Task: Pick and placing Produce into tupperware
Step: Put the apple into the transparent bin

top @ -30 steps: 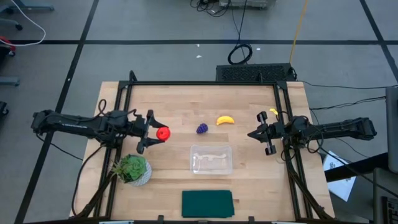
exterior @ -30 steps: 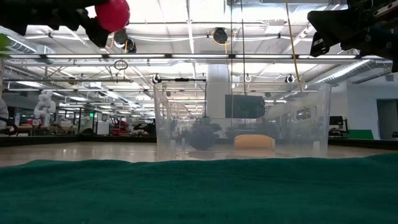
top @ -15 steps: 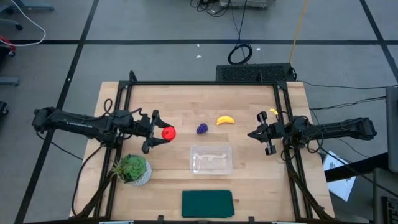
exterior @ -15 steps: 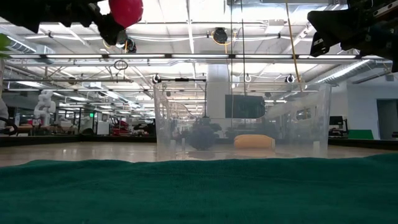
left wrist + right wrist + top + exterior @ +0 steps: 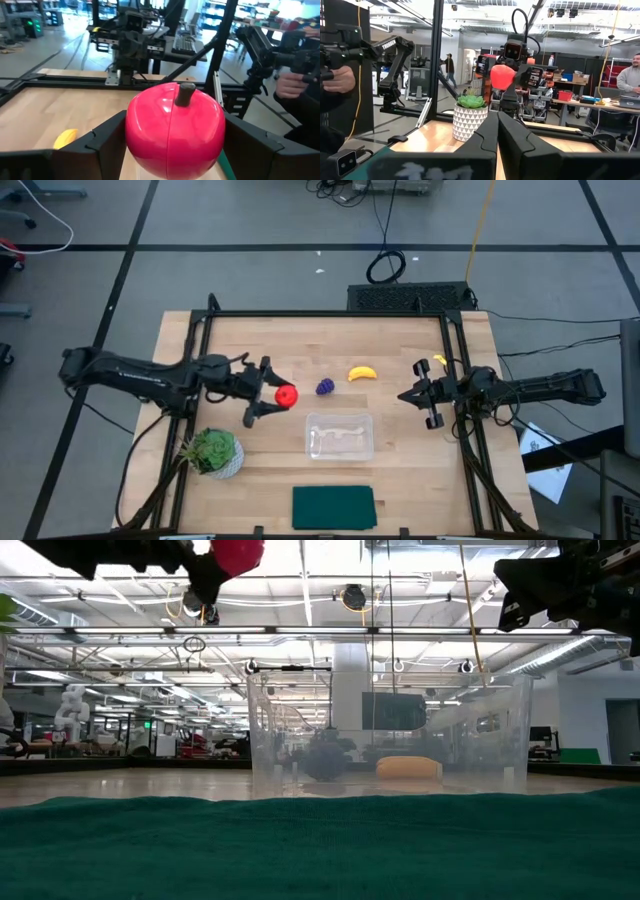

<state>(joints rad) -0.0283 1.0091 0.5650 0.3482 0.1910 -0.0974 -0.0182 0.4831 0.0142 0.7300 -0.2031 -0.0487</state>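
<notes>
- Left gripper [image 5: 266,394] has its jaws clamped on the round red toy fruit w/ dark stem [image 5: 286,395], carried in the air above the wooden bench [image 5: 400,470], just short of the small clear plastic rectangular tupperware [image 5: 340,436], toward its left rear corner.
- Risk 1: release too early. Fruit isn't over the container yet by the high view; if jaws let go here it lands on wood & rolls, prob. toward the leafy green plant in white patterned pot [image 5: 212,451].
- Risk 2: fruit is round & smooth, pinched only on two sides (left wrist view shows it bulging above the fingers [image 5: 100,145]). A jerky move could squirt it out.
- Risk 3: dropping from this height. Low view shows fruit [image 5: 236,554] well above the rim; tupperware looks light & empty, so the fruit could bounce out or nudge the box.
- Risk 4: coming down too low. Fingers or fruit could catch the near wall & shove the container toward the dark green flat rectangular cloth [image 5: 333,507].
- Other produce not yet done: purple grape-like bunch [image 5: 325,387] & curved yellow banana [image 5: 362,373] lie on bench behind the container, apart from each other. Low sweep of the arm could knock the grapes.
- Right gripper [image 5: 418,398] waits at right side of bench, jaws closed on nothing; well apart, so clash w/ left arm looks unlikely.
</notes>
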